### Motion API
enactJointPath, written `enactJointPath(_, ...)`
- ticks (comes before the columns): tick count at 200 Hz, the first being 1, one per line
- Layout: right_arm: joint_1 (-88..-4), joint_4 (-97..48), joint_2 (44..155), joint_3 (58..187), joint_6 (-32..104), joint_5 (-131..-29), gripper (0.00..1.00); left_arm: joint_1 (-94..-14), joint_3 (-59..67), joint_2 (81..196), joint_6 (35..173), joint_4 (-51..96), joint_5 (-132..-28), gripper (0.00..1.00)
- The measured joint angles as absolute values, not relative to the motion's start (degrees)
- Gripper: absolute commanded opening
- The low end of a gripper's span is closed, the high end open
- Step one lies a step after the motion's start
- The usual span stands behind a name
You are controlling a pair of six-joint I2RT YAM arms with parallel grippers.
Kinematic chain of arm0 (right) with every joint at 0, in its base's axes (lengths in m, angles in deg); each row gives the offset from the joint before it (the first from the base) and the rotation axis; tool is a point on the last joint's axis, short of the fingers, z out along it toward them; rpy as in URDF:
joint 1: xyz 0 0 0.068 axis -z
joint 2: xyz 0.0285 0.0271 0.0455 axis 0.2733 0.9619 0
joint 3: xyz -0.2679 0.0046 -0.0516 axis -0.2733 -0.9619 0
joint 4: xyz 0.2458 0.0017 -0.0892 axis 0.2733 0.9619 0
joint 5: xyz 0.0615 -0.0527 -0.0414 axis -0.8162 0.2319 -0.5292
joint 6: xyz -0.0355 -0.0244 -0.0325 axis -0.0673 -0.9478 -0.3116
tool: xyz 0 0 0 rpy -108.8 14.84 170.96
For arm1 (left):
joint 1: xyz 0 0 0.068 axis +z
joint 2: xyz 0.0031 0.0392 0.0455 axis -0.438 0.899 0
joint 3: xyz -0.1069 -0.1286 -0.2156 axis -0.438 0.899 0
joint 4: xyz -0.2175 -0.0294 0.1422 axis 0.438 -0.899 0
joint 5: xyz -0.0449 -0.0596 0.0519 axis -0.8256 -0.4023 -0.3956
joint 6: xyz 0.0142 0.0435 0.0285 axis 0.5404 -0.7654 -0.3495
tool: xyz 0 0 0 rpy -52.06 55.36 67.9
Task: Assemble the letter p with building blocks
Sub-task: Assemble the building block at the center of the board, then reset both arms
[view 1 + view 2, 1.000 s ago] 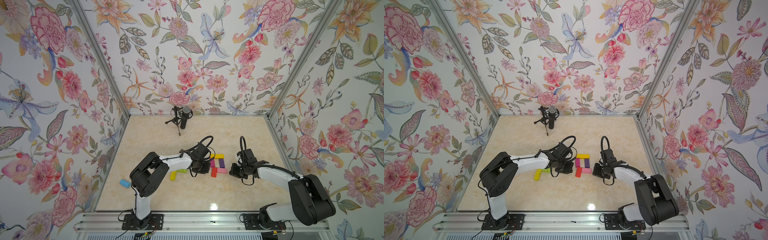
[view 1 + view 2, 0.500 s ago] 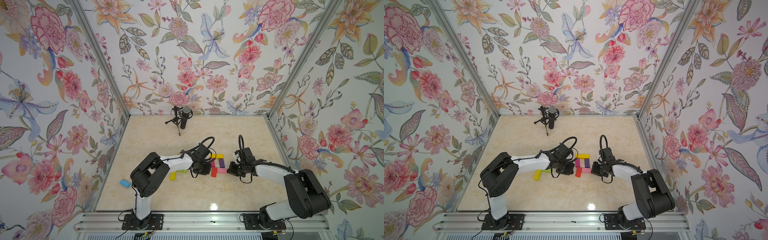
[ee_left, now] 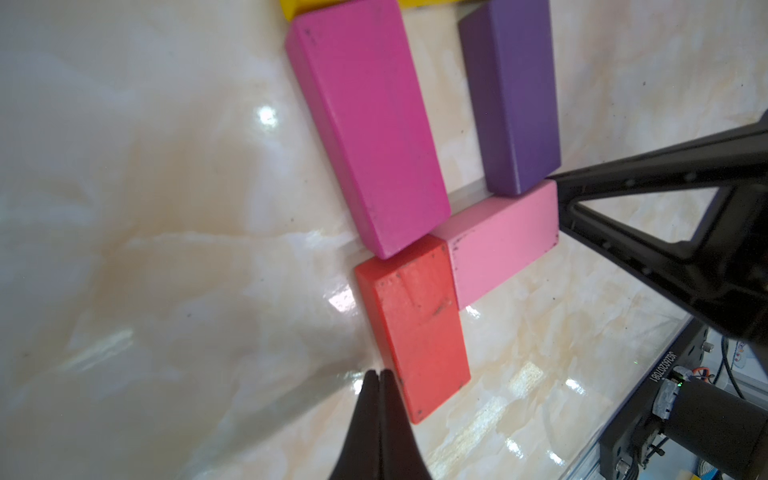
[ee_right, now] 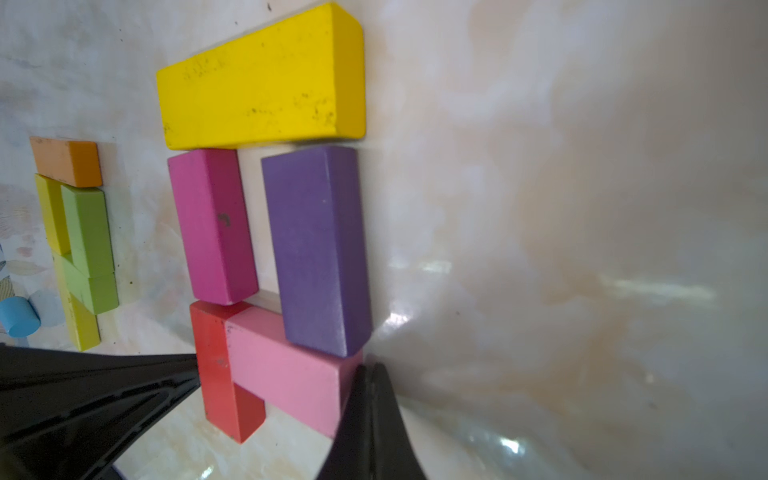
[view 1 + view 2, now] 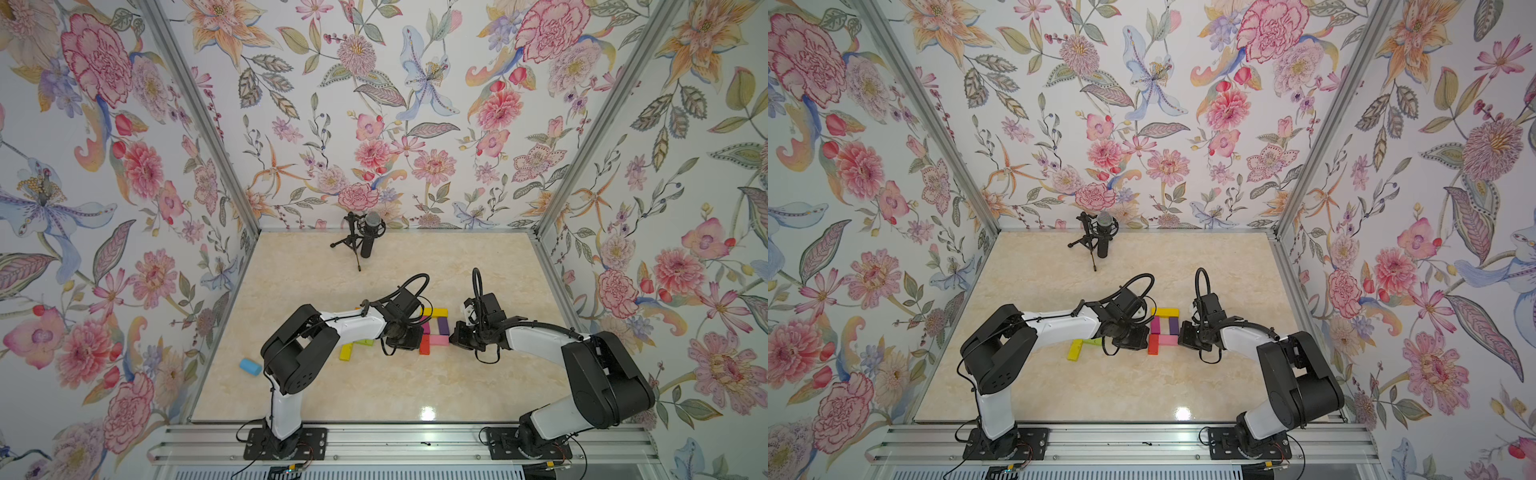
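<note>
Marble-patterned table [image 5: 374, 395] carries the block assembly between the two arms.

1. Assembly layout. The yellow block [image 4: 262, 79] lies across one end. The magenta block [image 4: 212, 224] and the purple block [image 4: 316, 249] lie side by side below it, parallel, with a narrow strip of bare table between them. The pink block [image 4: 286, 365] lies crosswise at their other ends and touches the purple block. The red block [image 3: 415, 328] continues the line of the magenta block, and the end of the pink block butts its long side.

2. Left claw [image 3: 379, 376]. The jaws are fully closed and hold nothing. The tip sits low at the table, at the outer long side of the red block; actual contact cannot be confirmed.

3. Right claw [image 4: 368, 370]. The jaws are fully closed and hold nothing. The tip rests against the free end of the pink block, at the corner where the purple block meets it.

4. Spare parts. An orange block [image 4: 66, 162], lime green blocks [image 4: 87, 232] and a blue cylinder [image 5: 250, 367] lie on the left arm's side, apart from the assembly.
</note>
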State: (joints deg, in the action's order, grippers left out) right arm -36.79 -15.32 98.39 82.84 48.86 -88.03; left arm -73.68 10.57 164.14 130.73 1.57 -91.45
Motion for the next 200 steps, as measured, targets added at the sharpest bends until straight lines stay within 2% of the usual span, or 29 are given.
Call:
enactJointPath(81, -36.8, -13.6, 96.4, 82.8, 49.1, -87.4, 0.0, -73.9, 10.0, 164.5, 130.7, -0.1, -89.4, 0.0)
enactJointPath(88, -36.8, -12.5, 95.0, 82.8, 49.1, -86.9, 0.04, -73.9, 9.9, 163.9, 130.7, -1.3, -87.1, 0.0)
enactJointPath(96, -36.8, -10.9, 92.8, 82.8, 49.0, -85.9, 0.1, -73.9, 9.7, 162.7, 130.7, -3.0, -84.1, 0.09)
enactJointPath(106, -36.8, -8.7, 89.3, 82.9, 49.0, -84.7, 0.17, -73.9, 9.3, 160.2, 130.7, -5.8, -80.0, 0.1)
enactJointPath(110, -36.9, -7.4, 87.7, 83.1, 48.8, -83.9, 0.23, -73.9, 8.9, 158.8, 130.7, -6.9, -78.0, 0.1)
enactJointPath(115, -37.0, -6.0, 85.8, 83.4, 49.0, -83.1, 0.44, -73.9, 8.6, 157.0, 130.7, -7.8, -76.1, 0.17)
enactJointPath(117, -37.0, -5.3, 85.1, 83.6, 48.6, -82.6, 0.6, -73.9, 8.5, 156.3, 130.7, -8.0, -75.3, 0.21)
enactJointPath(118, -37.0, -5.1, 84.9, 83.7, 48.6, -82.5, 0.78, -73.9, 8.4, 156.1, 130.7, -8.1, -75.1, 0.25)
enactJointPath(119, -37.1, -4.7, 84.3, 83.9, 48.8, -82.2, 0.89, -73.9, 8.3, 155.5, 130.6, -8.3, -74.6, 0.27)
enactJointPath(120, -37.1, -4.5, 84.0, 84.0, 49.0, -82.1, 0.94, -73.9, 8.3, 155.1, 130.5, -8.3, -74.4, 0.29)
enactJointPath(122, -37.2, -3.8, 83.2, 84.3, 48.9, -81.6, 0.99, -73.9, 8.2, 154.2, 130.4, -8.5, -73.5, 0.34)
enactJointPath(132, -37.5, -0.8, 79.9, 86.3, 48.5, -79.3, 1.0, -73.9, 7.8, 149.5, 130.1, -8.5, -70.2, 0.59)
enactJointPath(151, -37.5, 2.2, 75.8, 91.3, 47.5, -76.1, 1.0, -73.5, 7.7, 141.5, 128.2, -6.8, -64.3, 0.98)
enactJointPath(172, -36.9, 3.5, 77.2, 98.3, 45.0, -73.4, 1.0, -72.2, 7.7, 137.0, 125.0, -3.0, -56.5, 0.99)
enactJointPath(200, -33.1, 3.5, 87.5, 109.5, 41.6, -71.0, 1.0, -66.9, 11.9, 135.2, 118.1, 7.9, -43.7, 0.99)
